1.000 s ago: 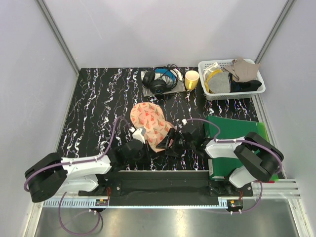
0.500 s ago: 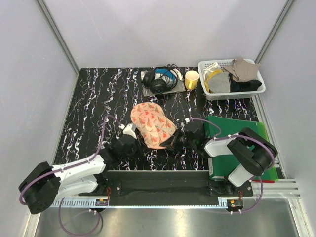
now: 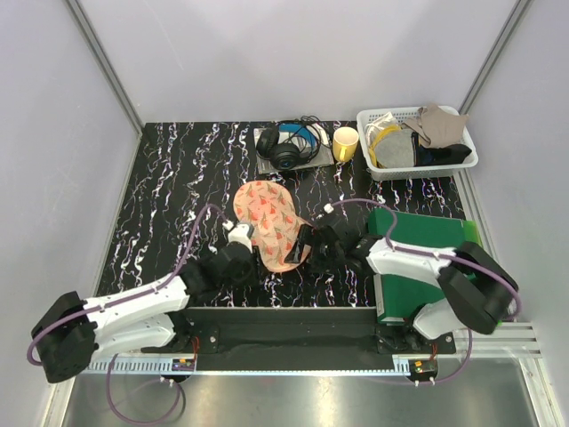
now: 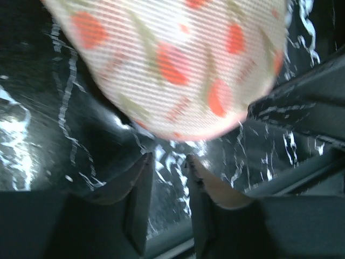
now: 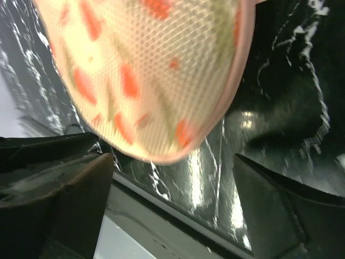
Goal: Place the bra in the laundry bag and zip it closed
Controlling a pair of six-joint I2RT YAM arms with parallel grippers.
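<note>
The peach-pink printed laundry bag (image 3: 269, 221) lies flat on the black marbled table. It fills the top of the left wrist view (image 4: 172, 59) and of the right wrist view (image 5: 145, 70). The red bra shows in no view. My left gripper (image 3: 249, 260) sits low at the bag's near left edge. Its fingers stand a narrow gap apart with only table between them (image 4: 168, 162). My right gripper (image 3: 307, 245) is at the bag's near right edge. It is wide open and empty, and the bag's pink edging lies just ahead of the gap (image 5: 172, 162).
Black-and-blue headphones (image 3: 286, 147) and a yellow cup (image 3: 345, 142) stand at the back. A white basket (image 3: 418, 171) of grey and beige cloths is at the back right. A green mat (image 3: 427, 231) lies under the right arm.
Both grippers have stayed at the bag's near end on its two sides. The bag has shifted a little to the left. The right arm's elbow has swung right.
</note>
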